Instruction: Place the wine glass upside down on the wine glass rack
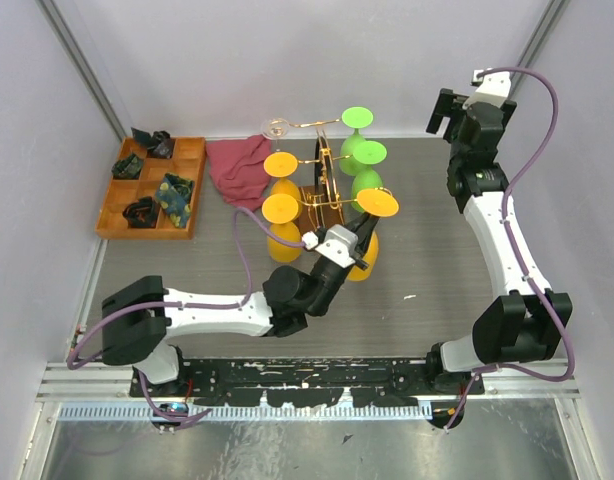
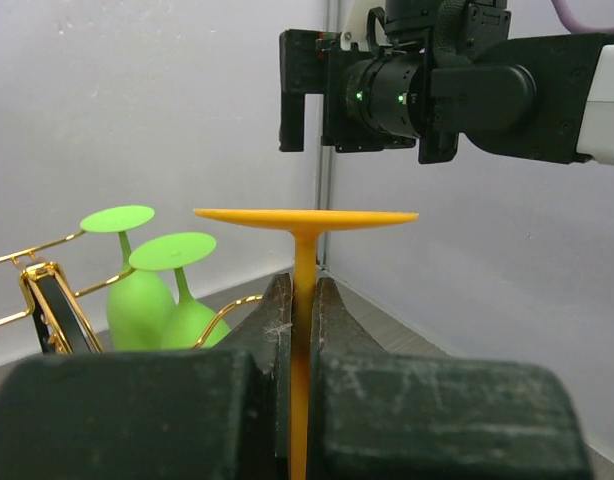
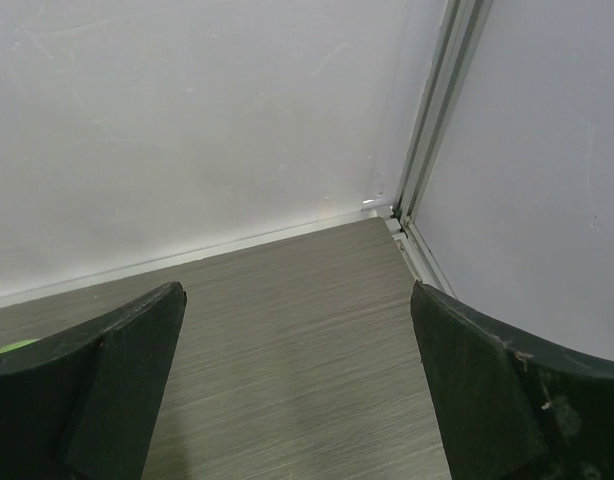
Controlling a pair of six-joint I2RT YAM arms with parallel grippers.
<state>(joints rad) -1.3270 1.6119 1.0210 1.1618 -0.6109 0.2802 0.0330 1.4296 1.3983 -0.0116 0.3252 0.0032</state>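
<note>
- Grey wood-grain surface [image 1: 437, 260], white walls round it.
- L claw [image 1: 361, 230] clamped on stem of orange glass [image 1: 373, 203], mid-frame in top view.
- Glass is inverted: foot disc up, bowl down, long axis vertical.
- Rack [image 1: 325, 188] just beside L claw, to its upper left in top view. L wrist view has its gold wire at left edge, green glasses [image 2: 147, 290] foot-up by it.
- Next move, prob.: open L claw, leaving glass in its wire slot.
- R claw [image 3: 307, 385] wide open, empty, upper right of top view, well apart from rack. L arm far nearer.
- Glass looks matte, opaque orange; thin stem, flat round foot.
</note>
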